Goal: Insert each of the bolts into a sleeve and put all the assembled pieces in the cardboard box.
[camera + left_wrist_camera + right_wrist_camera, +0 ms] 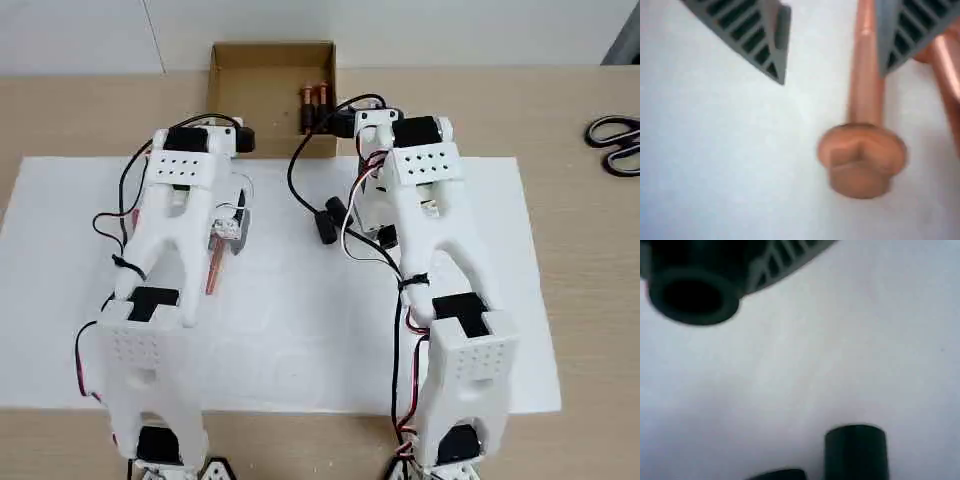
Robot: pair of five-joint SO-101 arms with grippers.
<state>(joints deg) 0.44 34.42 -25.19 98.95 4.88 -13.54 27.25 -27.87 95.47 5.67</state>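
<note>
Directly below the left gripper (pixel 832 70) a copper bolt (pixel 862 115) is seen lying flat on the white sheet (pixel 290 330). Its long axis runs almost straight from the far side of the bench (pixel 80 110) to the near side. The hexagonal head is turned toward the cardboard box and the shank points back, toward the arm's base. The gripper is spread wide and nothing is clamped in it. The shank lies just against one of the fingers (pixel 900 35), while the other finger is held well apart from it. A second bolt (pixel 946 65) is seen just beside the first, partly hidden behind that finger, so two loose bolts are counted.

A black sleeve (pixel 692 295) is held in the right gripper (pixel 715 270), closed against a ribbed grey finger and lifted off the sheet, with its open bore turned toward the wrist camera. Two more sleeves are seen on the sheet near it. One (pixel 855 452) shows its side, and the other (pixel 775 474) is cut off by the edge of the view. Three sleeves are thus counted outside the box.

In the box, against its right wall, at least two assembled pieces (pixel 314 105) are laid side by side, copper ends pointing away from the arms.

The sheet is spread over a pale wooden bench and both arms are set on its near side, with the box just past its far edge. One pair of scissors (pixel 615 145) is left on the bare wood at the right. A plain white wall (pixel 400 25) is seen behind the bench.
</note>
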